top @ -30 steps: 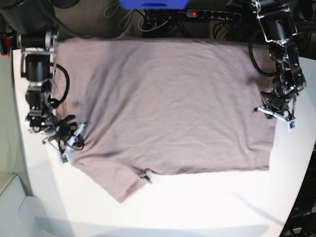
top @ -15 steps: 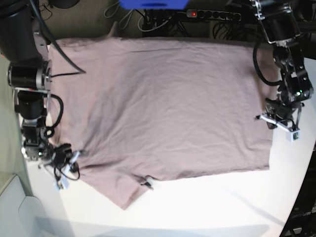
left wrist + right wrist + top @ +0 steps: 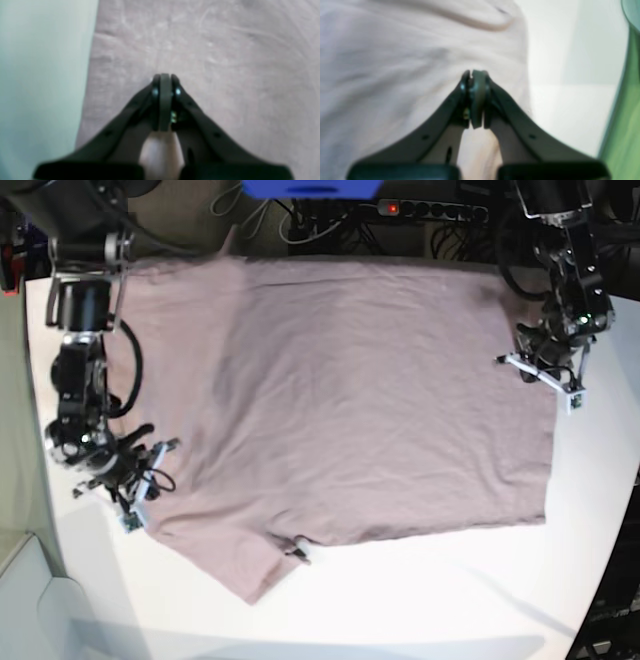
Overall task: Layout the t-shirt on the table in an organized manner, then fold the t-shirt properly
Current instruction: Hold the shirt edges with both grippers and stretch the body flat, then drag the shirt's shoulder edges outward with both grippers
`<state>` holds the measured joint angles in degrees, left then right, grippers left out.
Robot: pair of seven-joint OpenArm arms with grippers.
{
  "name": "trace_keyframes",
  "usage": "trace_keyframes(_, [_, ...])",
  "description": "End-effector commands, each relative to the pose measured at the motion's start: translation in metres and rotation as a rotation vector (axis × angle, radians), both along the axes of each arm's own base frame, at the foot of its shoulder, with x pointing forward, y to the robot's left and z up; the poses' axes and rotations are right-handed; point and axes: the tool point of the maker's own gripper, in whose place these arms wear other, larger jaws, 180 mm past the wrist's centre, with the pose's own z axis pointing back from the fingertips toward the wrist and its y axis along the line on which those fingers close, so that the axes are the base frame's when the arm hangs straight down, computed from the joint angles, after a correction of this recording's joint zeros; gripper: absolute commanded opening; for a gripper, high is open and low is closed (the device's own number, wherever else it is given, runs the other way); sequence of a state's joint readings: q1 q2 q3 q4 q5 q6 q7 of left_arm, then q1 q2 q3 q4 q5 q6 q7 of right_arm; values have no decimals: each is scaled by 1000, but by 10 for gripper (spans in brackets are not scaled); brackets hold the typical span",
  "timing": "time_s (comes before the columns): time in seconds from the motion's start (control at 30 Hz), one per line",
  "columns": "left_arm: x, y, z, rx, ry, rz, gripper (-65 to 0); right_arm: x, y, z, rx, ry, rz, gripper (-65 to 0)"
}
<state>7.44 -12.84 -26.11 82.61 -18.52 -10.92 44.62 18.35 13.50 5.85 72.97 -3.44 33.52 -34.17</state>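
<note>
A dusty mauve-pink short-sleeved cotton t-shirt [image 3: 350,395] lies spread across a large, smooth white table [image 3: 420,600], covering most of its far half, with its upper edge running along the table's far side. The cloth is mostly flat, with soft wrinkles and one sleeve pointing toward the near edge at lower left in the base view. The right hand [image 3: 140,480] sits at the shirt's left border in that view, and its wrist camera shows its two dark jaws pressed together over pale cloth near the fabric's edge, with bare table just beside it. The left hand [image 3: 545,377] sits at the opposite border; its wrist camera likewise shows the jaws closed, hovering over or touching mauve cloth close to the hem line. Neither close view makes clear whether any fabric is pinched between the tips, so a grip cannot be confirmed. The work appears to be in the laying-out step: the shirt looks nearly spread but not squared. The next move likely calls for smoothing the lower-left sleeve area before the first fold begins.
</note>
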Motion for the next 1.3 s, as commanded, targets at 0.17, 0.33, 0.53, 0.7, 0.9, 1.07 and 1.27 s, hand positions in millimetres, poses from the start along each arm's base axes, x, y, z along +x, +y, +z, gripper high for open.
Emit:
trace_keyframes(0.17, [35, 11, -3, -39, -8, 43, -648, -44, 18, 6, -37, -20, 33, -650])
trace_keyframes(0.33, [70, 14, -5, -69, -51, 72, -648, -86, 22, -15, -58, 57, 42, -650])
trace_keyframes(0.53, [107, 1, 2, -2, -95, -23, -648, -120, 28, -43, -40, 141, 44, -650])
trace_keyframes(0.7, [123, 2, 27, 15, -162, -35, -648, -126, 31, -58, -19, 181, 38, -650])
trace_keyframes(0.9, [113, -4, 48, 52, -187, -77, -648, -111, 24, -76, 6, 219, 18, -650])
trace_keyframes(1.07, [77, 14, 53, 75, -174, -29, -648, -95, 11, -82, 13, 217, 6, -650])
trace_keyframes(1.27, [30, 21, 29, 92, -98, -20, -648, -68, -6, -73, -1, 199, -12, -650])
